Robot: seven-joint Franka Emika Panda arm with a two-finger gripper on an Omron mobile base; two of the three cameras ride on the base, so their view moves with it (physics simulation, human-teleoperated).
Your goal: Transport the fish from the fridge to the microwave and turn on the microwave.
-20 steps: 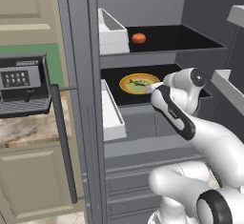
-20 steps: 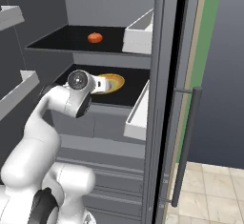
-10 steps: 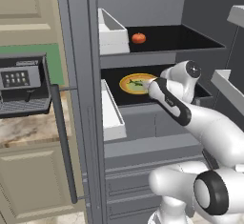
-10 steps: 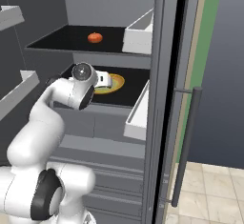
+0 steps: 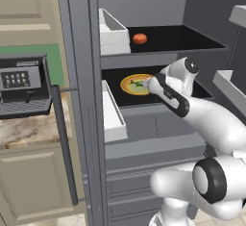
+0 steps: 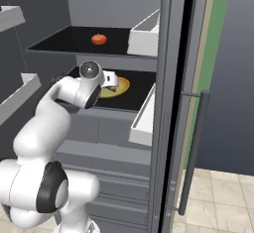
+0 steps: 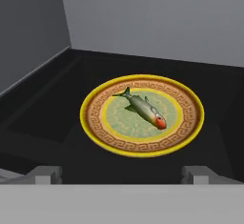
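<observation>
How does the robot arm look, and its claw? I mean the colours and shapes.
The arm is glossy white, made of rounded tube-like segments, with dark grey round joint caps and a dark band near the wrist. The claw ends in two small grey block-shaped fingertips. No cables or markings are visible.

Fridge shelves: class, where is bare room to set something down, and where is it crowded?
Free: the upper shelf right of the tomato; the black lower shelf around the yellow plate. Crowded: the plate's middle, where the fish lies.
</observation>
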